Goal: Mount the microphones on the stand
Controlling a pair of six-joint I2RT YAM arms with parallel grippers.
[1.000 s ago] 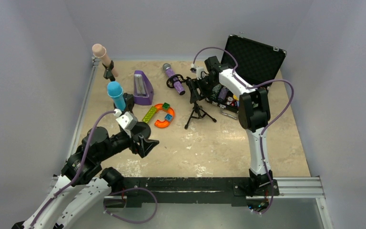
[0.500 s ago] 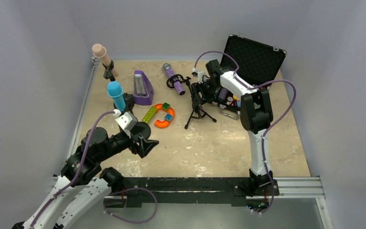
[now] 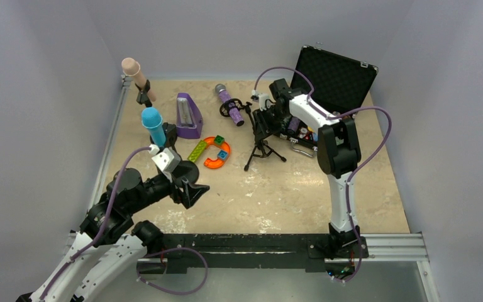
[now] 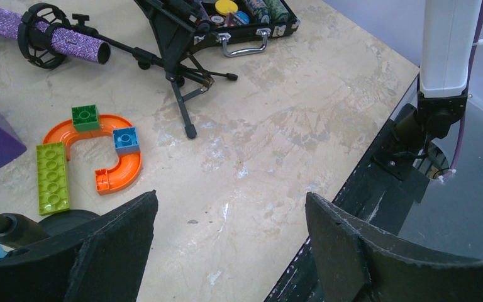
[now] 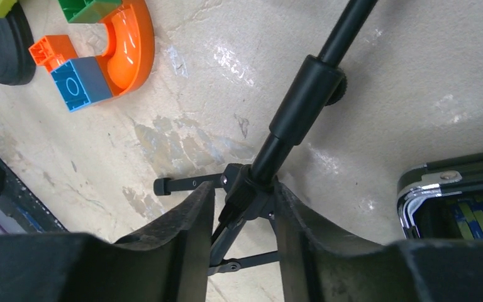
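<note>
The purple mic [image 3: 229,102] lies low at the far middle of the table [image 3: 302,195], ringed by the clip on the boom of a small tripod stand [image 3: 261,141]. Whether its body rests on the table I cannot tell. The pink mic [image 3: 135,74] and blue mic [image 3: 153,124] each sit upright in a holder along the left edge, so this third one looks like the only work left.

The right gripper [image 5: 245,189] has a finger on either side of the stand's post, just above the hub where the legs meet. The gap is narrow, but I cannot tell whether they already pinch it.

To do this well, the squeeze should land on the post, not on a leg, which may fold. The mic's weight on the boom will likely tip the stand toward it, so any lift should be slow and upright. The open case [image 3: 336,78] sits just beside the legs, so there is little room on that side.

The left gripper [image 4: 231,201] hangs spread wide and empty over the near left of the table, well apart.
</note>
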